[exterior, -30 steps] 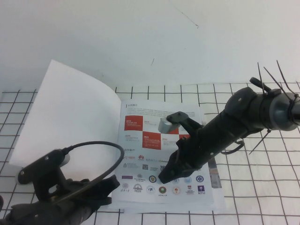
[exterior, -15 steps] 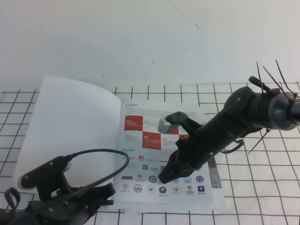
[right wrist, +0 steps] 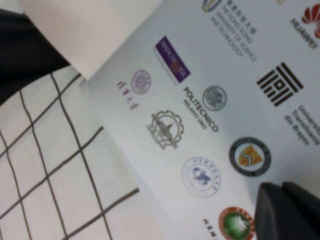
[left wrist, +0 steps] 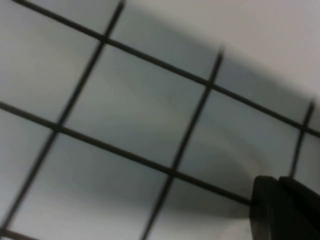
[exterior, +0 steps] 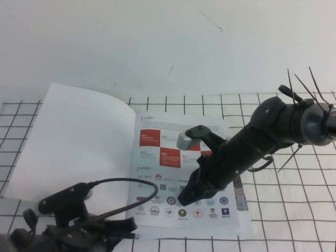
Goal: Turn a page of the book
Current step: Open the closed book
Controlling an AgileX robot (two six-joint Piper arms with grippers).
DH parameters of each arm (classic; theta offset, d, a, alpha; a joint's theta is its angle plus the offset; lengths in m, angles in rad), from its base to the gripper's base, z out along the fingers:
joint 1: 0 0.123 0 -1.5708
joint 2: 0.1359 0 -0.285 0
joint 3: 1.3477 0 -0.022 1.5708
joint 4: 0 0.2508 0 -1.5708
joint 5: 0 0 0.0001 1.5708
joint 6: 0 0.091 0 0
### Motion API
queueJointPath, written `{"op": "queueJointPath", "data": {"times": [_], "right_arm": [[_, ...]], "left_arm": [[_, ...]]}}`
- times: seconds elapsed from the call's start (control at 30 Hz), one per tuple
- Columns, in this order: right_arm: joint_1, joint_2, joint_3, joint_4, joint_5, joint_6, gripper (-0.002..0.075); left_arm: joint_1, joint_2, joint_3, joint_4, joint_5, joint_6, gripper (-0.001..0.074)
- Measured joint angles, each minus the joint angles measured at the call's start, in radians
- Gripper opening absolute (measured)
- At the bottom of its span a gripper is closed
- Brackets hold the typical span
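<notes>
The book (exterior: 173, 131) lies open on the grid mat. The page (exterior: 79, 136) shows its plain white side and lies spread to the left of the spine, curving slightly. The right-hand page shows red squares and logo rows (right wrist: 200, 115). My right gripper (exterior: 185, 199) is shut, its fingertips (right wrist: 287, 212) resting on the logo page near its lower part. My left gripper (exterior: 130, 227) is low at the front left, by the book's near edge, shut with nothing seen between its fingers (left wrist: 282, 210); its wrist view shows mostly grid mat.
The black-lined grid mat (exterior: 294, 210) covers the table. Edge strips of other booklets (exterior: 241, 197) stick out under the book on the right. A black cable (exterior: 131, 181) loops over the left arm above the white page. A plain white surface lies behind.
The white page has dropped from raised to lying further left and flatter. My left arm has moved down toward the table. The right arm has not moved.
</notes>
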Motion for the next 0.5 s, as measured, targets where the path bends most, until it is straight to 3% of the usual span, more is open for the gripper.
{"op": "queueJointPath", "data": {"times": [0.5], "right_arm": [[-0.002, 0.0, -0.006, -0.021, 0.012, 0.0, -0.0001]], "left_arm": [[0.003, -0.368, -0.013, 0.015, 0.279, 0.153, -0.0002]]}}
